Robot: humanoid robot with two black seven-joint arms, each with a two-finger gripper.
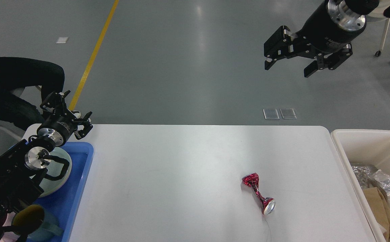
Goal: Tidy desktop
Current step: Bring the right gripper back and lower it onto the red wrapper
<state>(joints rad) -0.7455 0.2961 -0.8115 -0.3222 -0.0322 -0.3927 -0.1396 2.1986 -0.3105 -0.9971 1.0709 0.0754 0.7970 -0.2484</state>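
Note:
The white desktop (181, 168) fills the lower middle of the head view. On its right half lies a crushed, twisted red can (258, 193), alone. My right gripper (288, 67) hangs high over the floor beyond the far edge, open and empty, fingers pointing down-left. My left gripper (70, 112) stays at the desktop's far left corner above the blue tray (80, 168), open with nothing in it.
The blue tray holds a pale green plate (58, 173) and a dark mug (33, 222). A white bin (366, 141) at the right edge holds crumpled foil and brown paper. A seated person (13, 87) is at far left, a wheeled chair at top right.

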